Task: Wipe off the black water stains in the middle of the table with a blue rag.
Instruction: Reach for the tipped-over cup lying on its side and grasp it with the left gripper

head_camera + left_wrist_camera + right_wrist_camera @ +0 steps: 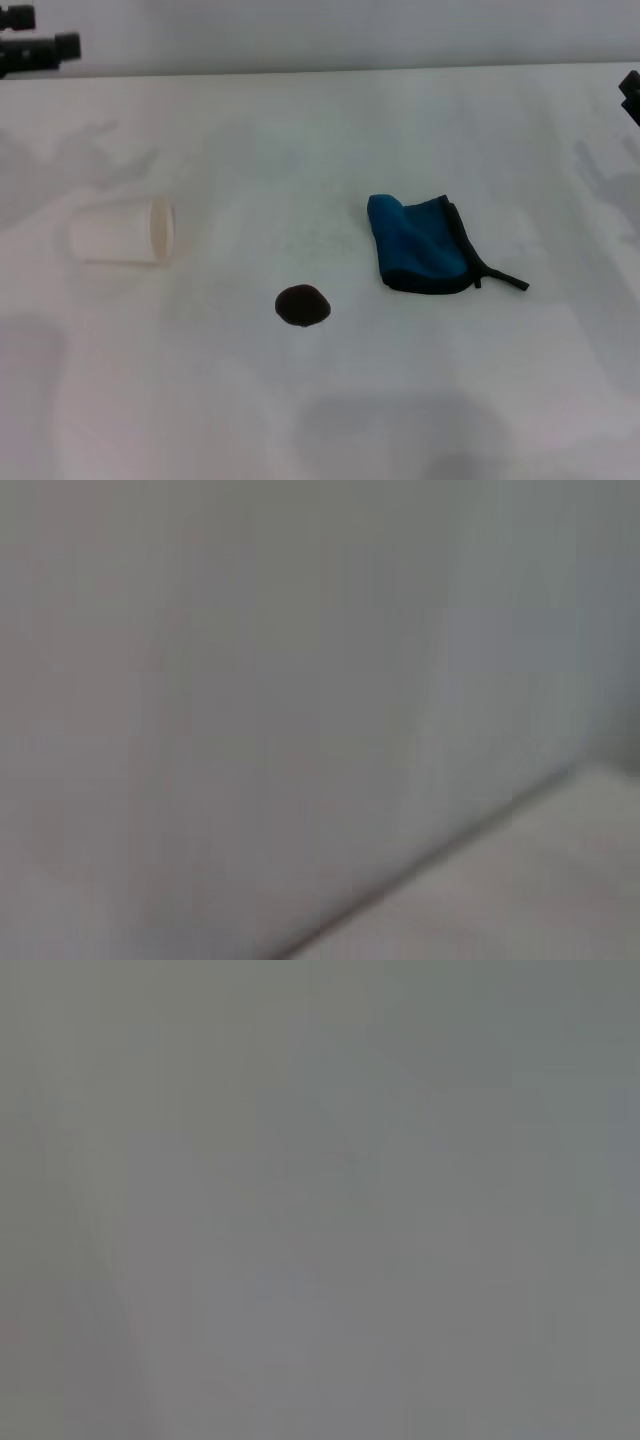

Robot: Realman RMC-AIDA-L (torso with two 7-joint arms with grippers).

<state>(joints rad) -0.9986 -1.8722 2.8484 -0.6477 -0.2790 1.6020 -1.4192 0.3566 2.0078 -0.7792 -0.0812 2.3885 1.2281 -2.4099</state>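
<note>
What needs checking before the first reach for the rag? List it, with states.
1. Blue rag free to pick up: ok. It lies folded on the table, nothing on it, its black strap sticking out toward the robot's right.
2. Stain located: ok. The black water stains form one dark blotch, apart from the rag, nearer the robot and to its left.
3. Wiping area free of obstacles: ok. The white cup lies on its side, well to the left of the blotch.
4. Left pincer readiness: ok, open above the table. Only a dark part shows at the far left edge.
5. Right pincer readiness: ok, open above the table. Only a sliver shows at the right edge.
</note>
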